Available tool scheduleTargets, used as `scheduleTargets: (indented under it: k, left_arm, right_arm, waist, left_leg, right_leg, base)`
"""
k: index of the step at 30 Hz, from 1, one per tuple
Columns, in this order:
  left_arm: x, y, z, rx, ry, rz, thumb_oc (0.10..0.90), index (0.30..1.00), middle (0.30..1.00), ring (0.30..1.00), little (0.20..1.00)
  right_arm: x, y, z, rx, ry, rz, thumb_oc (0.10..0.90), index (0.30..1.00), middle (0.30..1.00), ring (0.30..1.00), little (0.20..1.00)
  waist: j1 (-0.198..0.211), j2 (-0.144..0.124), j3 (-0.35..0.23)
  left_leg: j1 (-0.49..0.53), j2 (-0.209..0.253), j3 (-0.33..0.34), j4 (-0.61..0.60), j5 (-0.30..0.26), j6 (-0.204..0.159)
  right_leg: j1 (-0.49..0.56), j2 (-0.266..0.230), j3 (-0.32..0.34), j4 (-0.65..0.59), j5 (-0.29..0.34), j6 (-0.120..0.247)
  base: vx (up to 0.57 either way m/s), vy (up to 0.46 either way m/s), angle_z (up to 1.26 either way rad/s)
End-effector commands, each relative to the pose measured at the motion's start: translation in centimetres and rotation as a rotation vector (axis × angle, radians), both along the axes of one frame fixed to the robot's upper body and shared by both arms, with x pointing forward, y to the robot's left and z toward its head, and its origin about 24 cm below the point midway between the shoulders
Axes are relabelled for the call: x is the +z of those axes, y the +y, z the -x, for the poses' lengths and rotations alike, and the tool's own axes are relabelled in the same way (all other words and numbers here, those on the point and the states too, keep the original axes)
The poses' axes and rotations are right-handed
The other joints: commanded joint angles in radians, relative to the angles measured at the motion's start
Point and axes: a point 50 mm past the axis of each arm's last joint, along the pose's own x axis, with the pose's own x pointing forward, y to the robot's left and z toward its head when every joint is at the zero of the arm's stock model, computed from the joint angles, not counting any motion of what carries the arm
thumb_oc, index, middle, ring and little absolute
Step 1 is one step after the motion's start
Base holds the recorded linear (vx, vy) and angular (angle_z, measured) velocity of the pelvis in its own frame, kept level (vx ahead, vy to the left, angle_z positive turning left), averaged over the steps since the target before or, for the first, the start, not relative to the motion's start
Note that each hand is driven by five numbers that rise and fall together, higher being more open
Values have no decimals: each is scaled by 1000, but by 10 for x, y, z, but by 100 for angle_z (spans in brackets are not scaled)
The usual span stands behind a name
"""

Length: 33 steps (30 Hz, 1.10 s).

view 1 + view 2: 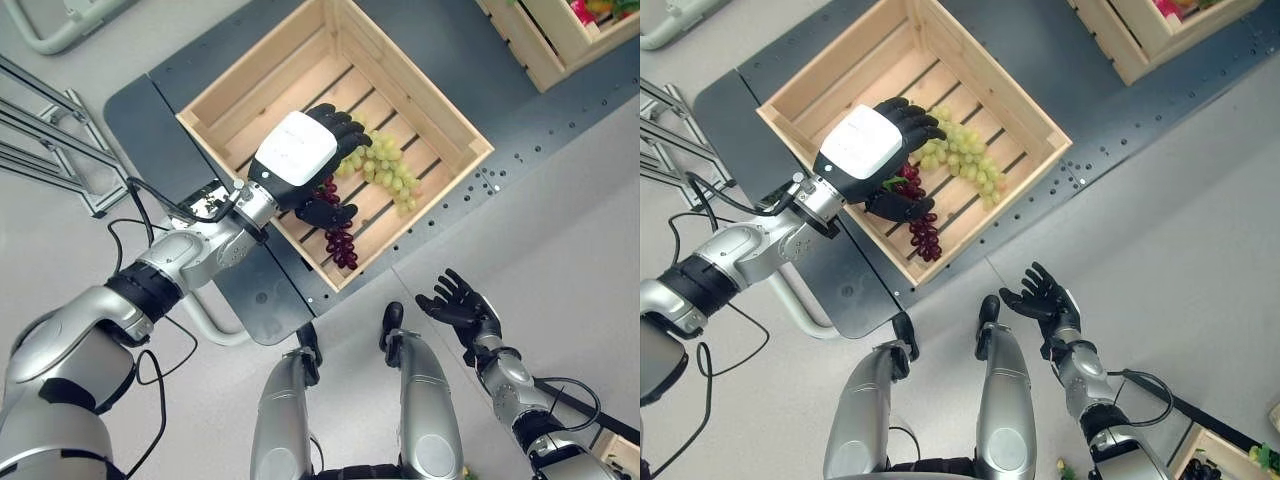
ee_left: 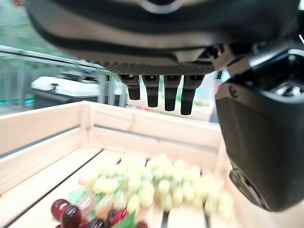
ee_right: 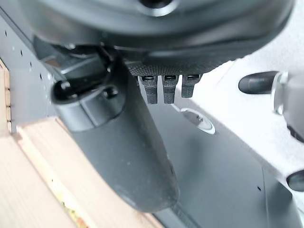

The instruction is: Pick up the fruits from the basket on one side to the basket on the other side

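Left hand [image 1: 300, 155] is reaching into the wooden crate [image 1: 226, 85] on the dark grey desk [image 1: 140, 110], hovering right over the fruit. Its fingers [image 2: 164, 92] point forward loosely spread and the thumb sits apart from them, so nothing is clamped yet; the left wrist view shows the fingertips well above the grapes with clear air under them.

Inside the crate, the green grape bunch [image 1: 388, 168] lies on the slatted floor towards the middle, and the red grape bunch [image 1: 923, 232] lies just beside it, nearer the crate wall closest to the robot. The thumb is right over the top of the red bunch; can't tell if it touches.

Right hand [image 1: 460, 303] is off the desk, past its near edge, held with fingers splayed and holding nothing.

Second wooden crate [image 1: 540, 45] sits at the far right corner of the desk with some colourful fruit in it, too small to name.
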Motion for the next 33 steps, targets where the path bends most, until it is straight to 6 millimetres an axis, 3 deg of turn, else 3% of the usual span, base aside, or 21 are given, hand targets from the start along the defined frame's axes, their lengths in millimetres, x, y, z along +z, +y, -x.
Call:
scheduleTargets:
  k: [1, 10, 22, 33]
  left_arm:
    - [64, 10, 2, 47, -245, -65, 800, 900, 900, 900, 900]
    - [78, 18, -2, 206, -298, -502, 800, 900, 900, 900, 900]
    - [112, 26, 4, 307, -345, -549, 800, 900, 900, 900, 900]
    - [102, 17, 3, 244, -269, -703, 800, 900, 900, 900, 900]
  right_arm:
    - [29, -12, -6, -14, -165, 7, 800, 900, 900, 900, 900]
    - [27, -26, -9, -48, -123, 19, 800, 900, 900, 900, 900]
    - [19, -28, -5, -44, -102, 28, 800, 900, 900, 900, 900]
    - [18, -26, -9, -46, -90, 25, 800, 900, 900, 900, 900]
  waist:
    - [-18, 13, -8]
    - [-20, 25, -8]
    - [2, 29, -8]
    - [4, 26, -8]
  left_leg:
    - [6, 9, 33, 34, -77, -3]
    - [-14, 18, 45, 40, -82, -6]
    - [-9, 9, 38, 3, -62, -9]
    - [-12, 3, 38, -18, -50, -14]
  right_leg:
    - [34, 21, 10, 29, -59, 14]
    - [9, 22, 18, 22, -48, 30]
    - [13, 26, 2, -9, -29, 42]
    - [15, 34, -10, -39, -15, 45]
  base:
    - [-42, 14, -7]
    - [-23, 15, -2]
    - [-6, -2, 1]
    - [0, 0, 0]
